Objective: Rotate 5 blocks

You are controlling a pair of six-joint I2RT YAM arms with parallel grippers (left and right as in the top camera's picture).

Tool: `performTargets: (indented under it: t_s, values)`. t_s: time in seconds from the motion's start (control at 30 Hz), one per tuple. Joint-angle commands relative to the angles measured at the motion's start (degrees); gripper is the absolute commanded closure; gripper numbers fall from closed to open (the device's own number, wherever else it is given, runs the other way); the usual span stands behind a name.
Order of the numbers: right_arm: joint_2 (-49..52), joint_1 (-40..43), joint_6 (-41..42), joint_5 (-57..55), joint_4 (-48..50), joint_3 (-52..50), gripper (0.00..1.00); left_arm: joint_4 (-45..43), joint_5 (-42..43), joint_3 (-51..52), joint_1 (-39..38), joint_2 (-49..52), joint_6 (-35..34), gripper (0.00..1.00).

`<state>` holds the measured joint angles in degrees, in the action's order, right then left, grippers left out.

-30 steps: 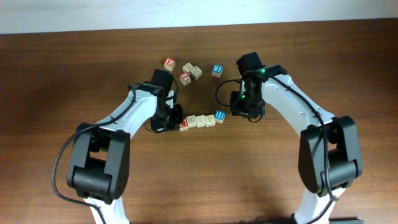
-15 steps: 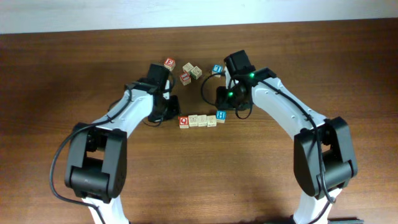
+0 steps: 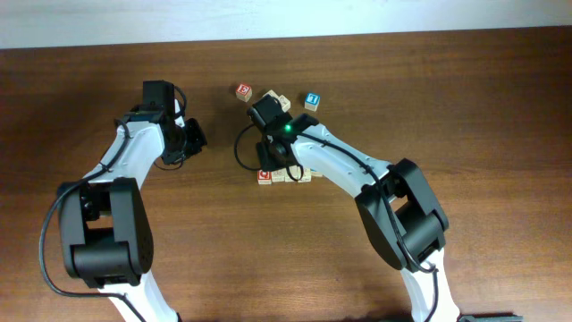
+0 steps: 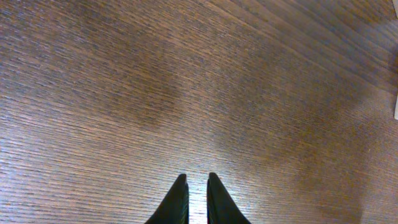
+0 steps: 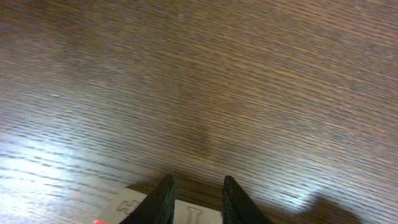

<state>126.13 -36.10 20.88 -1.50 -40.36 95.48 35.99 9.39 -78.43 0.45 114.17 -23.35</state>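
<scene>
Where the wooden table (image 3: 447,89) shows grain, square blocks (image 3: 290,176) rest.

The left gripper (image 4: 196,177) hangs over the brown wood-grain worktop (image 4: 186,74). Its two dark, pointed fingers (image 4: 176,202) rise from the bottom of the view, their tips parted by a narrow slit through which the wood shows. A soft pale sheen lies on the grain just ahead of the tips. A thin pale sliver (image 4: 396,102) shows at the right, too little to identify.
</scene>
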Motion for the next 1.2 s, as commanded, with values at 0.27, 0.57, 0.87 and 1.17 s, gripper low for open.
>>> performTargets:
  t_s: [0.27,0.57,0.87,1.17]
  values:
    - [0.68,0.11,3.43,-1.99,-3.56,1.33,0.76,0.07,-0.04,-0.79,-0.02,-0.63,1.09,0.89]
    - [0.79,9.92,-1.51,3.48,-18.73,14.53,0.65,0.28,-0.04,-0.79,-0.02,-0.63,1.11,0.89]
    - [0.90,12.09,-4.66,4.48,-15.91,5.09,0.83,0.28,-0.04,-0.79,-0.02,-0.63,1.11,0.88]
    - [0.90,12.09,-6.10,6.05,-13.38,1.44,0.84,0.26,-0.24,-0.79,-0.02,-0.63,1.11,0.89]
